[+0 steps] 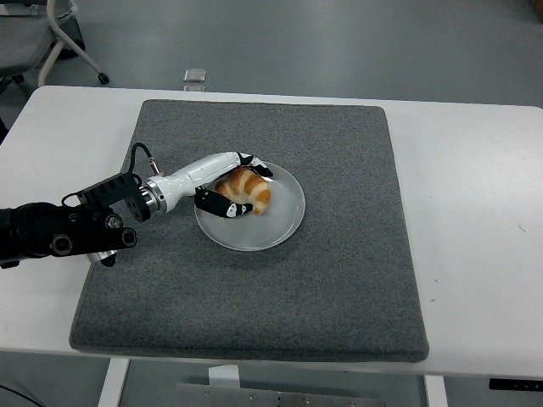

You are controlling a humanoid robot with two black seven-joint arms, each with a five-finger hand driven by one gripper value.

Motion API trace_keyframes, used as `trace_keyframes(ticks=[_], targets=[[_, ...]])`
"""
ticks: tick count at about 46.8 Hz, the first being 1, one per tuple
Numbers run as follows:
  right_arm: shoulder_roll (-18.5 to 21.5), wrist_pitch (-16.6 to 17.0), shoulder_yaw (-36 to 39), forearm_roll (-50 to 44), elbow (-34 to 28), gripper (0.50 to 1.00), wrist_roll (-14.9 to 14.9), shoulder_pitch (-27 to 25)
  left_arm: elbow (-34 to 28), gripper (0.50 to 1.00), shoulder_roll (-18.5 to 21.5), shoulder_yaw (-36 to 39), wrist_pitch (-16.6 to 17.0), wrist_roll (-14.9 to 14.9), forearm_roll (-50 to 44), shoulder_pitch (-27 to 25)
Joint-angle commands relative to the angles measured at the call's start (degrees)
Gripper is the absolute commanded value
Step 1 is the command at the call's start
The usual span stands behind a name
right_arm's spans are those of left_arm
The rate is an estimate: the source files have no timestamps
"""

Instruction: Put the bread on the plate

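A golden croissant-shaped bread lies on the left half of the round white plate, which sits on the grey mat. My left hand, white with black fingertips, reaches in from the left at the plate's left rim. Its upper fingers lie along the bread's far side and the thumb along its near side. They are spread loosely around the bread, which rests on the plate. My right arm does not show.
The grey mat covers most of the white table. A small grey object lies on the floor beyond the far edge, and a chair base stands at the top left.
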Motion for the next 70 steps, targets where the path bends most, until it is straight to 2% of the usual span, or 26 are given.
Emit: trace_keyframes(ticks=[1, 16, 26, 33, 37, 41, 54, 66, 70], targets=[[0.0, 0.0, 0.09, 0.0, 0.0, 0.93, -0.04, 0.0, -0.01, 0.827, 0.08, -0.43, -0.09, 0.0, -0.09, -0.27], [0.0, 0.0, 0.09, 0.0, 0.0, 0.93, -0.04, 0.0, -0.36, 0.879, 0.26, -5.35, -1.58, 0.0, -0.53, -0.62], [0.0, 0.0, 0.09, 0.0, 0.0, 0.932, -0.04, 0.0, -0.54, 0.879, 0.61, -12.46, -8.17, 0.09, -2.72, -0.18], [0.0, 0.0, 0.09, 0.0, 0.0, 0.93, -0.04, 0.0, 0.6, 0.885, 1.14, -20.02, -16.87, 0.18, -11.32, -0.45], [0.0, 0.0, 0.09, 0.0, 0.0, 0.93, -0.04, 0.0, 3.06, 0.926, 1.49, -24.07, -21.26, 0.18, -16.16, -0.89], [0.0, 0.0, 0.09, 0.0, 0.0, 0.93, -0.04, 0.0, 6.58, 0.926, 1.4, -27.23, -23.64, 0.18, -18.02, -1.15], [0.0, 0.0, 0.0, 0.0, 0.0, 0.93, -0.04, 0.09, 16.42, 0.932, 0.96, -37.43, -26.63, 0.18, -20.91, -0.71], [0.0, 0.0, 0.09, 0.0, 0.0, 0.93, -0.04, 0.18, 26.53, 0.932, 0.87, -38.58, -31.2, 0.27, -38.48, -0.71], [0.0, 0.0, 0.09, 0.0, 0.0, 0.93, -0.04, 0.18, 28.82, 0.932, 0.87, -38.67, -31.73, 0.27, -42.18, -0.71]])
